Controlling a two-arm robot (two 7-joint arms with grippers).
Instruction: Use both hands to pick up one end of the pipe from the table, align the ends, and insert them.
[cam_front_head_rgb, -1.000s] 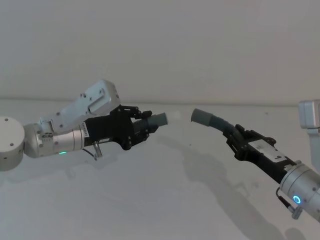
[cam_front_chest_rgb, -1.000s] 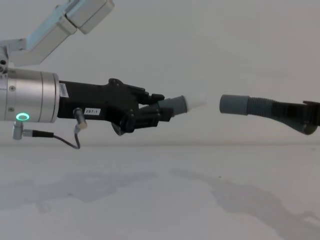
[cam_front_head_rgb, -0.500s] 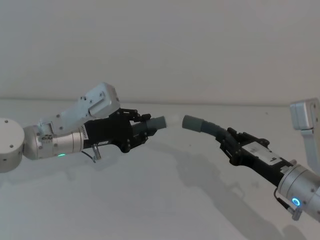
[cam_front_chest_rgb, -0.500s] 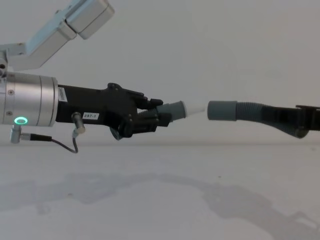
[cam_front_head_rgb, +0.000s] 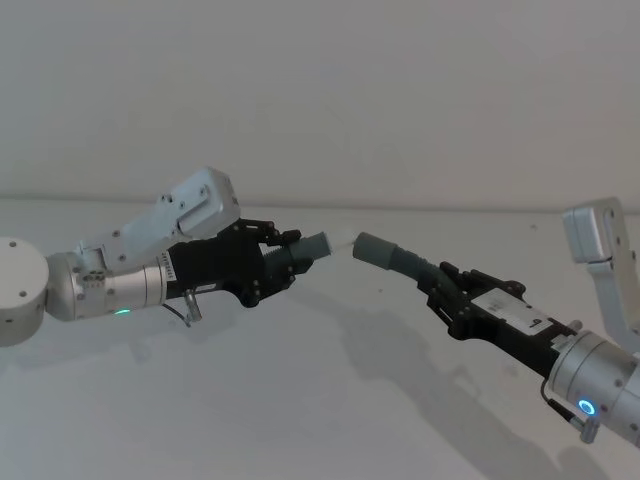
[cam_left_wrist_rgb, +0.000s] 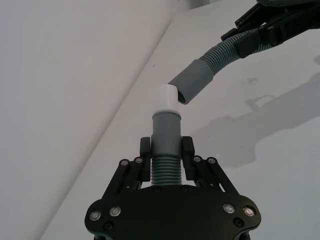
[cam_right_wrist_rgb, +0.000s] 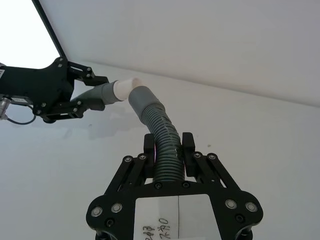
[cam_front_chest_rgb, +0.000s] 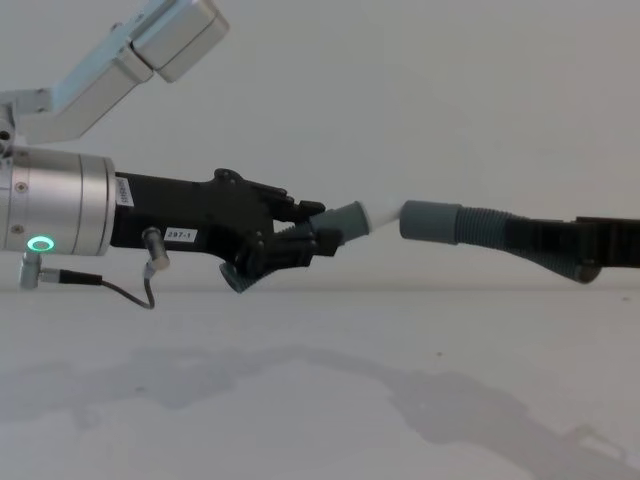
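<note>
Above the table (cam_front_head_rgb: 300, 400), mid-air, the two pipe pieces meet almost end to end. Left pipe piece (cam_front_chest_rgb: 335, 222): ribbed section clamped in the left gripper (cam_front_chest_rgb: 290, 240), smooth cuff and narrower whitish tip (cam_front_chest_rgb: 381, 214) pointing toward 3 o'clock in the chest view. Right pipe piece (cam_front_chest_rgb: 480, 226): ribbed body pinched by the right gripper (cam_front_head_rgb: 455, 300), its grey cuff (cam_front_chest_rgb: 430, 221) facing back toward 9 o'clock. Both sets of fingers are closed on the ribs, clear in each wrist view.

Tip and cuff mouth sit touching or just apart; the chest view reads them as level and nearly closed up. Left wrist view disagrees a little: the cuff mouth (cam_left_wrist_rgb: 192, 82) lies off to one side of the whitish tip (cam_left_wrist_rgb: 166, 96) and tilted against it, so the axes do not look true.

Step in hand, by my reading: final alignment, insertion not yet begun. Next move calls for squaring the right cuff onto the tip's axis, then a straight push together along the 3–9 o'clock line. Risk: pushing while skewed would jam the rim on the tip, or flex the corrugated hose.

Room: bare white table below, shadows only; pale wall (cam_front_head_rgb: 320, 90) behind at 12 o'clock, well apart. Ample space for small corrections.
</note>
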